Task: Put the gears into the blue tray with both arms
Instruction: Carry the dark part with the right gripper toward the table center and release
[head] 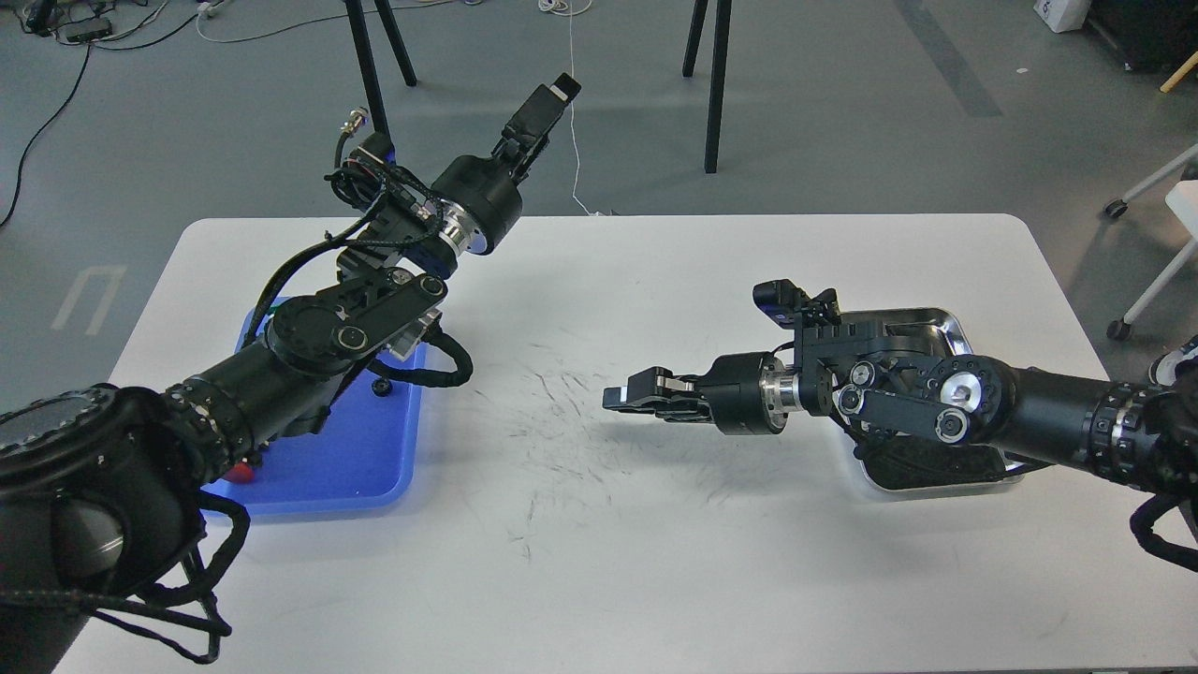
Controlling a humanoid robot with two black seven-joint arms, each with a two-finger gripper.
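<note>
White table (599,562), scuffed with dark marks at centre, is seen from above; grey floor and black stand legs (716,84) are seen beyond its far edge.

Left arm (309,346) is raised from the lower left, crossing over the blue tray (374,459). Left gripper (547,103) is held high, past the table's far edge, pointed up and away. It is seen lengthwise and dark; whether its fingers are spread or pressed together cannot be told. Nothing is seen in it.

Right arm (936,398) is stretched in from the right, low over the silver metal tray (936,323), most of which is hidden beneath it. Right gripper (625,397) is pointed left, toward table centre, well apart from both trays. Its fingers appear pressed together, with nothing visibly pinched, though the tips are small and dark.

Blue tray is lying far below and behind the left gripper, under that arm's elbow. One small black gear (381,386) is seen on the tray's blue floor, just beneath the elbow's cable loop. A red-capped part (241,473) is seen at the tray's near left, partly hidden by the forearm. A second gear is not made out; part of the tray is covered by the arm.
</note>
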